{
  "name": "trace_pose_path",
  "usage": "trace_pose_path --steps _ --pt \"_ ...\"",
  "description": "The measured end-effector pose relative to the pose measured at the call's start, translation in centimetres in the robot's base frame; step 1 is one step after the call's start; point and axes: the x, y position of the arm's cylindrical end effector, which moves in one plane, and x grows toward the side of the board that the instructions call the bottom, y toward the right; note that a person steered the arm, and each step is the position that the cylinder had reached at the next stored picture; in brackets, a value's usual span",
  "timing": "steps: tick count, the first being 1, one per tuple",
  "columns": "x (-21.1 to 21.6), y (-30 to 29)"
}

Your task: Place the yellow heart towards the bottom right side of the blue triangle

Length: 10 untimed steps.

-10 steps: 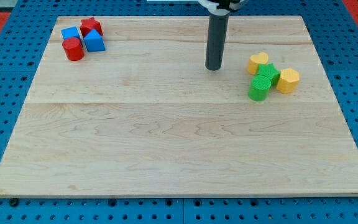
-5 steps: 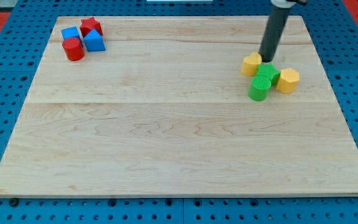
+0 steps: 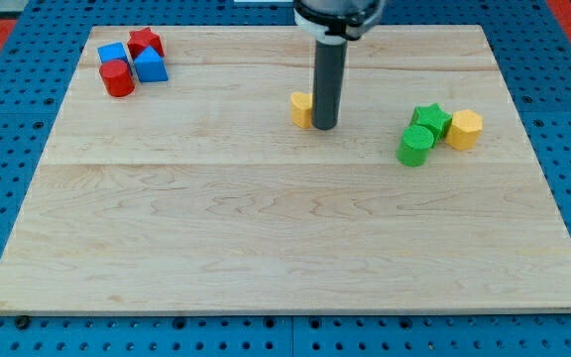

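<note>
The yellow heart [image 3: 300, 108] lies on the wooden board [image 3: 266, 218] near the upper middle, partly hidden behind my rod. My tip [image 3: 324, 127] touches the heart's right side. The blue triangle [image 3: 150, 65] sits far to the left near the board's top left corner, in a tight cluster with other blocks.
Next to the blue triangle are a red star [image 3: 145, 43], a blue cube [image 3: 112, 54] and a red cylinder [image 3: 117, 78]. At the right stand a green star [image 3: 430, 120], a green cylinder [image 3: 415, 146] and a yellow hexagon [image 3: 464, 130].
My tip swung right to the far side of the yellow heart, then swept left, pushing the heart out of the right cluster towards the board's upper middle. The green star shifted slightly.
</note>
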Motion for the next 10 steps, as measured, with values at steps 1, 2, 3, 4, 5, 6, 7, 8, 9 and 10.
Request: trace_pose_path --steps 1,2,3,4,5,6,7,8,9,10 --pt "-1.3 0.0" --pt "-2.2 -2.1" --pt "-3.3 -2.7" --pt "-3.6 -2.7" --pt "-4.2 -2.7" --pt "-4.4 -3.3" --pt "-4.4 -4.3" --pt "-4.4 -5.6" --pt "-4.4 -8.4" --pt "-4.4 -11.1"
